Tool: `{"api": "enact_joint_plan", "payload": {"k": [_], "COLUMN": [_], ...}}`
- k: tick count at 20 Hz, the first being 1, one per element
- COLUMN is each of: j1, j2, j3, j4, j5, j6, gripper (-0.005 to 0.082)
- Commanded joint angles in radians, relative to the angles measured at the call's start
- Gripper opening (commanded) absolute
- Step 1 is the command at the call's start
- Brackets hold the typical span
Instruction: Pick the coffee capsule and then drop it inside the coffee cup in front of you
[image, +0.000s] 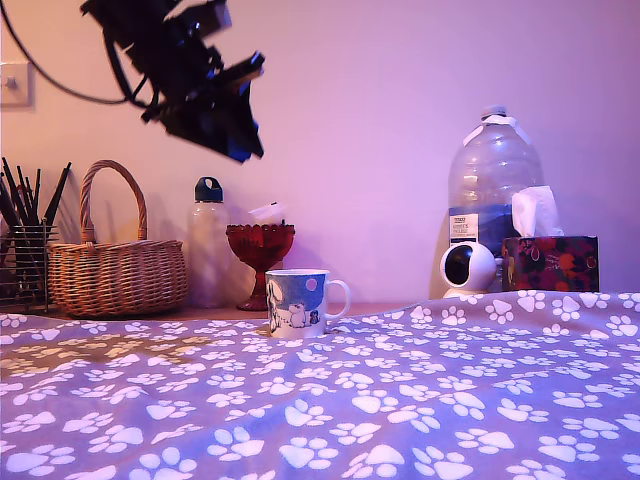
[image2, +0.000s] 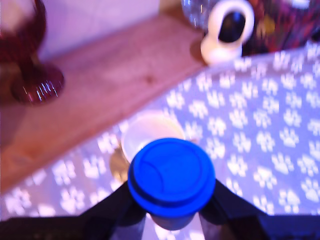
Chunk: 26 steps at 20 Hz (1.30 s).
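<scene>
High in the exterior view, my black gripper (image: 236, 142) hangs well above the table, shut on the dark blue coffee capsule (image: 240, 153), of which only a blue edge shows. In the wrist view the capsule (image2: 171, 176) fills the space between my gripper (image2: 171, 202) fingers, its round face toward the camera. The coffee cup (image: 297, 302), white with blue print and a pink dot, stands on the paw-print cloth, its handle to the exterior view's right. Its open mouth (image2: 149, 139) shows just past the capsule, partly covered by it.
A red glass goblet (image: 261, 255) and a bottle (image: 208, 240) stand behind the cup on the wooden ledge (image2: 120, 75). A wicker basket (image: 116, 270) and a pen holder (image: 22, 255) sit at the exterior view's left. A white camera (image: 468, 266), a water jug (image: 493, 180) and a tissue box (image: 551, 262) are at its right.
</scene>
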<state>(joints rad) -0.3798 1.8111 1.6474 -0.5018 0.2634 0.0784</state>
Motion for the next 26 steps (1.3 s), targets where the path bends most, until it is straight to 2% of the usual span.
{"api": "enact_joint_plan", "payload": {"k": [1, 7, 11, 23, 26], "j1": [-0.003, -0.005, -0.013, -0.042, -0.048], "j2": [0.049, 0.127, 0.161, 0.431, 0.489], "j3": [0.034, 0.123, 0.165, 0.453, 0.504], "j4": [-0.003, -0.010, -0.014, -0.162, -0.187], "j5": [-0.003, -0.011, -0.016, -0.039, -0.061], "j6": [0.010, 0.010, 0.027, 0.029, 0.029], "gripper": [0.0162, 0.0163, 0.0162, 0.0162, 0.0163]}}
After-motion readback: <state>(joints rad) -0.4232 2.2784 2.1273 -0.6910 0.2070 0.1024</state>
